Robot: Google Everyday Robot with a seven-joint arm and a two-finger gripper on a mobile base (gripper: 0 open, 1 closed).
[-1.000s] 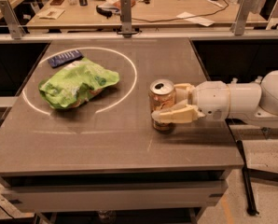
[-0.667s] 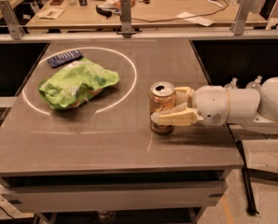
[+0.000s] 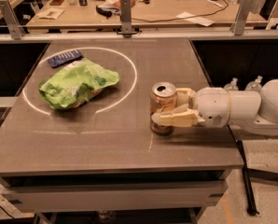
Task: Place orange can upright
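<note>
No readable lettering on orange can (image 3: 163,100) at tool (image 3: 167,108)

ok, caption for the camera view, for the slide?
Gripper, reaching in from the right, opening around the orange can standing upright on the table, right of the green snack bag.

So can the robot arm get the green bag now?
Probably, but not yet: its tool is releasing the upright orange can at the right; the green bag lies across the table, nothing between.

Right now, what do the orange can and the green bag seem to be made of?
The orange can: likely aluminium, glossy; silver lid, sheen on its side. It stands upright on the table, the gripper opening around it. The green bag: probably thin plastic film, shiny; it is crumpled and catches light.
</note>
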